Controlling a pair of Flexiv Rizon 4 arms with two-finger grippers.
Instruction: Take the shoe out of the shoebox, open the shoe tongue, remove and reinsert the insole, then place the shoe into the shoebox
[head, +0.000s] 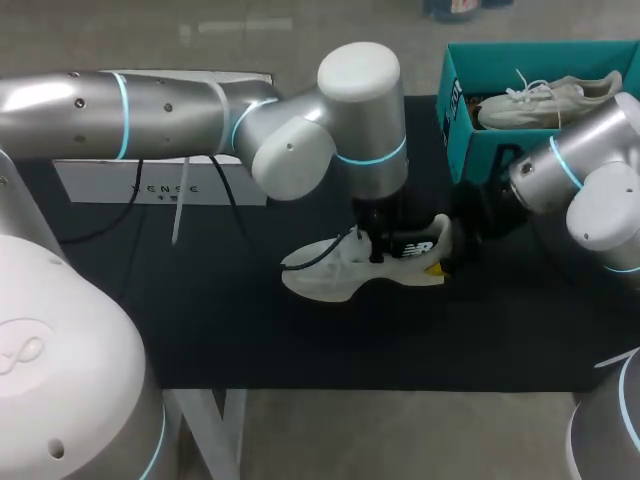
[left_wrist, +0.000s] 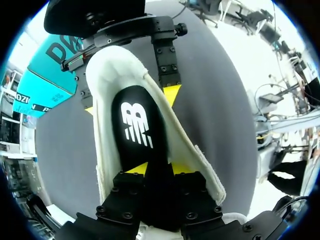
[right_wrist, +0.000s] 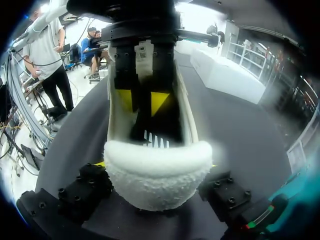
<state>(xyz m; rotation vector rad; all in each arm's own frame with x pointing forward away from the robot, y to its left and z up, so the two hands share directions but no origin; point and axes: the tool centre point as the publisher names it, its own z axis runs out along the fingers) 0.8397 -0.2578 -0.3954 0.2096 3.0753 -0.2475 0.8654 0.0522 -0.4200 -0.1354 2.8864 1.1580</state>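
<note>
At the far left of the black mat (head: 250, 330) lies a white flat box (head: 160, 182), with a line of grey lettering along its near edge, ending in "ENSE". A thin white strip hangs from that edge onto the mat.

My left arm comes in over this box. The left gripper (left_wrist: 156, 168) reaches down into the shoe's opening, and its yellow tips stand close together, pinching the black insole (left_wrist: 135, 125) from both sides. The insole carries a white logo at its heel end.

The shoe (head: 320, 275) is white and stands sole-down in the middle of the mat. Its long axis runs across the table, with the toe to the left and the heel to the right. The dark insole with a white logo shows inside its opening near the heel.

The right gripper (head: 438, 264) straddles the fleecy heel collar, with one finger pressed against each side.

The teal shoebox (head: 478, 150) sits at the far right corner, only a short way from the shoe. It has large dark print on its wall, and a second shoe (head: 545, 100) lies inside.
</note>
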